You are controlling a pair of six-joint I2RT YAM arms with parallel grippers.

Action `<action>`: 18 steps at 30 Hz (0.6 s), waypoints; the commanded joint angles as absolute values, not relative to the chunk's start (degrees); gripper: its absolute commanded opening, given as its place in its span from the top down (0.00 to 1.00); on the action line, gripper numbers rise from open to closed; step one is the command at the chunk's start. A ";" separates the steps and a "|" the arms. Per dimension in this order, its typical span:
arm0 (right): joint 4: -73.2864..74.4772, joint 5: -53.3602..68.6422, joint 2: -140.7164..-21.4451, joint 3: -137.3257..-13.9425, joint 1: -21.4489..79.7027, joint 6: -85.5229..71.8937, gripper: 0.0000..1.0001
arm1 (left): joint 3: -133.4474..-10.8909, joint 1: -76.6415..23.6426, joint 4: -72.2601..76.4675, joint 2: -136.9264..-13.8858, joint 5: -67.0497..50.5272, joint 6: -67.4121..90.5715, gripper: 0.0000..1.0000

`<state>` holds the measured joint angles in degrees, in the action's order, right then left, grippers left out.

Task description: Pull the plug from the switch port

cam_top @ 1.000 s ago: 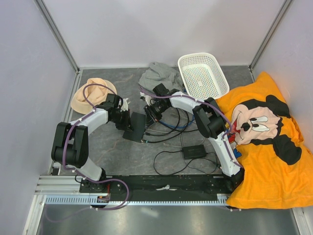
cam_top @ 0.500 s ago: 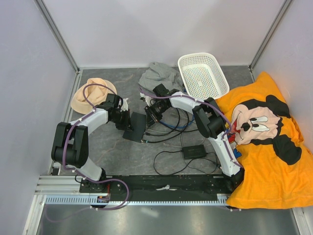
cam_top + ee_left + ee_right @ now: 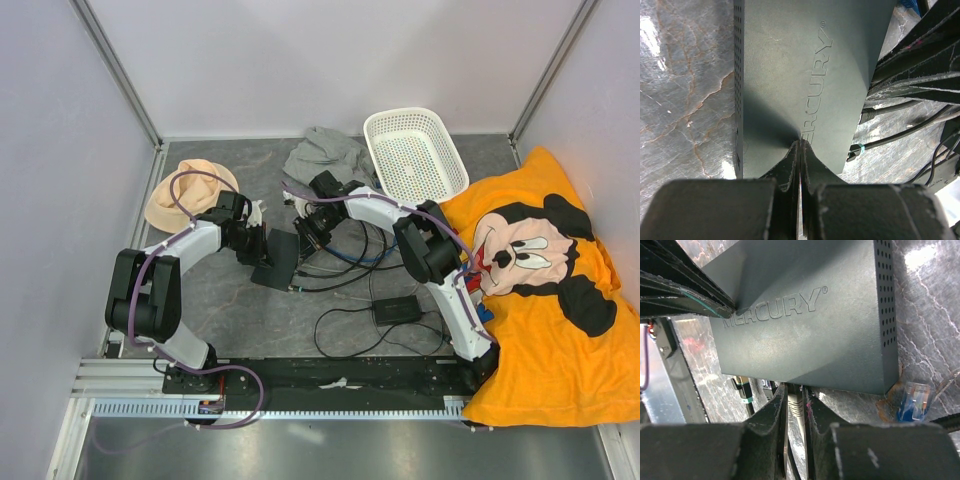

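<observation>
By the near edge of the surface (image 3: 220, 320) lies one small power brick (image 3: 397, 310) with its thin cord, toward the right. It is no part of the job.

Mid-surface sits the one flat black switch (image 3: 279, 258), with both arms at it. The left claw (image 3: 799, 146) has its fingers pressed together, tips bearing down on the box's top face, which I judge to be steadying it. The right claw (image 3: 795, 392) is clamped on the grey plug (image 3: 796, 407), one finger on each side of its boot. The plug runs in under the lip of the box, where the switch port is hidden from view.

As I judge it, the grip is made and the box is braced, but the plug is not yet out. What is left is a straight pull away from the box.

The right wrist view shows three plugs along that side: the grey one, a green-banded plug (image 3: 742, 388) and a dark plug (image 3: 767, 386). One loose blue plug (image 3: 912, 401) lies on the surface just beside the box's corner.

Along the right edge lies one orange cloth (image 3: 560, 350) with a cartoon mouse. Farther off are one peach hat (image 3: 185, 195) toward the far left corner, one grey cloth (image 3: 322, 155) at the far edge, and one white basket (image 3: 404, 111) toward the far right corner.
</observation>
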<state>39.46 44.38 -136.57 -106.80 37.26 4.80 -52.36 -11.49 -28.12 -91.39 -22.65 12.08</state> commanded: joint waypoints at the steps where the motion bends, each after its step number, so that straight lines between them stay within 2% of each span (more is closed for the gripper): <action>1: 44.82 29.97 -137.38 -102.75 37.44 11.16 1.00 | -52.82 -11.34 -27.34 -92.20 -21.36 11.69 0.98; 10: 46.14 29.18 -134.91 -99.76 37.27 13.00 1.00 | -51.68 -11.43 -26.37 -92.02 -21.97 12.22 0.98; 18: 50.45 35.24 -137.10 -99.05 36.30 15.39 1.00 | -50.80 -11.34 -25.58 -91.84 -21.80 12.04 0.99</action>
<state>40.21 41.21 -132.57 -102.24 37.47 10.70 -51.94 -11.49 -26.55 -91.39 -23.11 12.12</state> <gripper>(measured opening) 0.174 0.022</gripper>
